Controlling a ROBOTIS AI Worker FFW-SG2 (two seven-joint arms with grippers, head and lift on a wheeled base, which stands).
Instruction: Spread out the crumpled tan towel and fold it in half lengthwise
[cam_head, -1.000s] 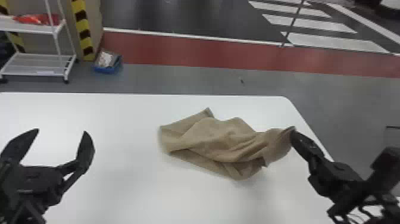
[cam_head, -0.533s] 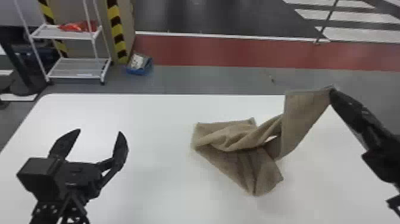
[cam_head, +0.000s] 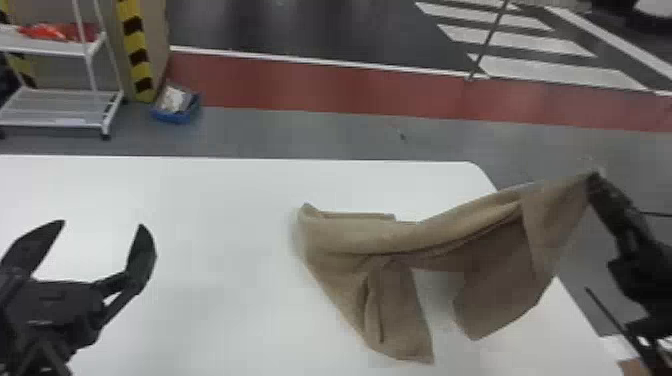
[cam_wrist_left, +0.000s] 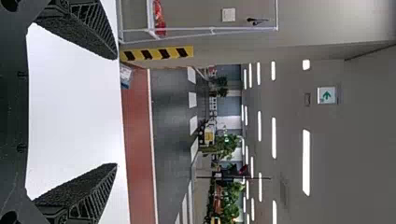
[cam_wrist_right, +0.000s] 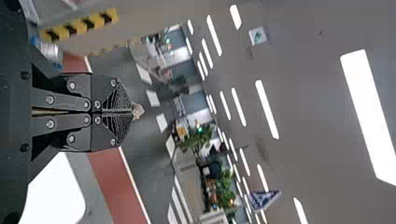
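Note:
In the head view the tan towel (cam_head: 360, 240) lies partly crumpled on the white table, its right part lifted and stretched toward the table's right edge. My right gripper (cam_head: 594, 177) holds it by a raised corner, with a loose flap hanging below. In the right wrist view that right gripper (cam_wrist_right: 133, 111) is shut, a bit of the towel (cam_wrist_right: 138, 111) poking out at its fingertips. My left gripper (cam_head: 102, 227) stands wide open to the left of the towel, apart from it. The left wrist view shows the left gripper (cam_wrist_left: 116, 111) with nothing between its fingers.
The white table (cam_head: 210, 210) has its far edge and rounded far right corner in view. Beyond it on the floor stand a white shelf rack (cam_head: 65, 107), a striped post (cam_head: 135, 50) and a blue box (cam_head: 175, 107).
My right gripper first lifted the towel's right end, then drew it out to the right and lower. The towel is more stretched out, with a flap hanging. The head view has shifted too.

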